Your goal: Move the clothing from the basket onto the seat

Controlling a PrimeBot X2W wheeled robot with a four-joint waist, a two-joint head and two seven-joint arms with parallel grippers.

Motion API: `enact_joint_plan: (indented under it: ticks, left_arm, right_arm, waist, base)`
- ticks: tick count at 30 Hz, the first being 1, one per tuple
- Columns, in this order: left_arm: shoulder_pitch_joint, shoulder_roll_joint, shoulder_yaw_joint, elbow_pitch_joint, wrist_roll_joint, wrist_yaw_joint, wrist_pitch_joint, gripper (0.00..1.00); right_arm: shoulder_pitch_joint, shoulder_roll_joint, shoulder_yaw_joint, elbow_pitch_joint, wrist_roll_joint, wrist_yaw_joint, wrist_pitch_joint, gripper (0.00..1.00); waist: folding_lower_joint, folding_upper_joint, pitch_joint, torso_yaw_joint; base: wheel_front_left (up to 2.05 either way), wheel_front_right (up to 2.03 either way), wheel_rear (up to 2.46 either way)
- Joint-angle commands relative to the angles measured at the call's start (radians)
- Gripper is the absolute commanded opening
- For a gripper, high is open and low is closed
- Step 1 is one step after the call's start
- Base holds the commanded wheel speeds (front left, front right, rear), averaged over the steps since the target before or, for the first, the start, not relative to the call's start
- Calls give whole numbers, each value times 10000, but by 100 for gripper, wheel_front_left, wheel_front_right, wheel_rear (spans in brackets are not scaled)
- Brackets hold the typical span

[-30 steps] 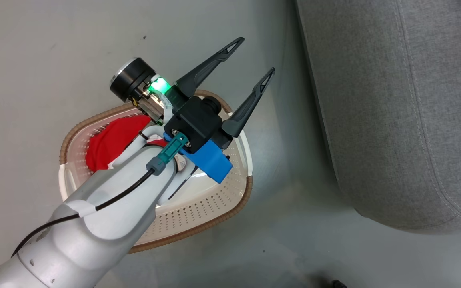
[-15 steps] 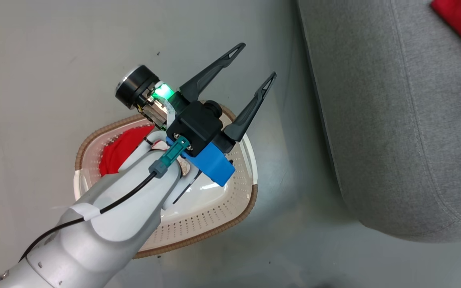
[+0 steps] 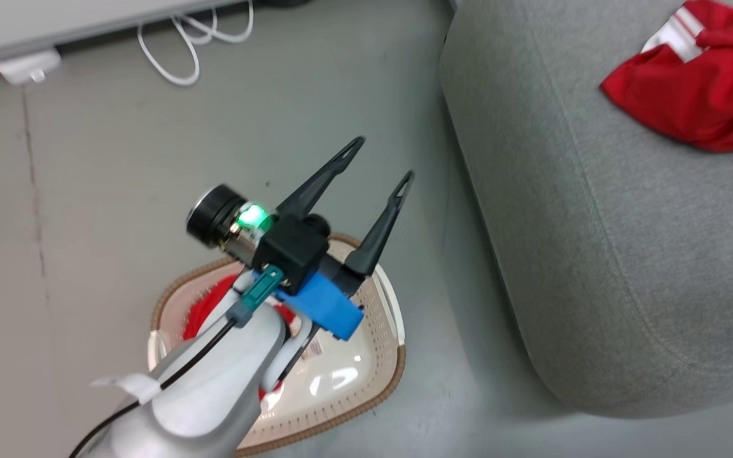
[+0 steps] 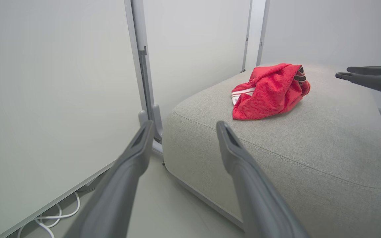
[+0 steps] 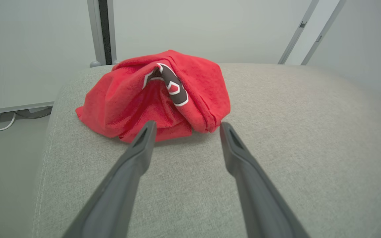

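Observation:
One piece of the clothing, a red jersey (image 5: pixel 157 96) with black white-edged numerals, lies crumpled on the grey seat (image 5: pixel 276 138). It is also at the seat's far side in the head view (image 3: pixel 697 95) and the left wrist view (image 4: pixel 270 91). My right gripper (image 5: pixel 187 125) is open just short of it, nothing between the fingers. From the left wrist, the right gripper (image 4: pixel 342 72) pokes in at the right edge. A second red garment (image 3: pixel 204 312) sits in the cream basket (image 3: pixel 392 375), mostly hidden by my left arm. My left gripper (image 3: pixel 384 158) hangs open and empty above the basket.
The basket stands on the grey floor just left of the seat (image 3: pixel 595 254). A pale partition panel (image 4: pixel 45 99) with a grey post (image 4: pixel 144 82) stands behind. White cable loops (image 3: pixel 182 57) lie on the floor at its foot.
The head camera has swung up and right, so the jersey on the seat has come into view. My right gripper has gone from shut to open. The left arm still hovers over the basket.

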Motion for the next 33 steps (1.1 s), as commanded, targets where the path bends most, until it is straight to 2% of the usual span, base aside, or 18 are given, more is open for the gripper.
enact_joint_plan:
  ticks: [1, 8, 15, 24, 33]
  left_arm:
    - [358, 9, 230, -69, -44, 74, -43, 100]
    - [2115, 70, 1657, -450, 69, 368, -43, 100]
    - [3667, -116, 3151, -972, 592, 433, -38, 100]
    - [4910, -697, 5103, -1416, 1322, 262, -37, 100]
    - [5746, -1152, 6599, -1443, 1930, -185, -39, 100]
  right_arm:
    - [511, 207, -156, -337, 29, 2, -9, 100]
    - [2322, 1219, -19, -2209, 62, 2, -10, 100]
    - [3333, 2013, 907, -3555, 77, 3, -10, 100]
    - [3823, 2618, 1761, -4841, -138, 2, -10, 100]
    - [4235, 3192, 2257, -5555, -632, 3, -8, 100]
  waist:
    - [1, 0, -710, 73]
    - [1, 0, -1794, 471]
    - [1, 0, -2585, 1039]
    - [1, 0, -3208, 1862]
    - [1, 0, -3787, 2296]
  base:
    - [0, 0, 0]
    - [0, 0, 0]
    - [0, 0, 0]
    - [0, 0, 0]
    - [0, 0, 0]
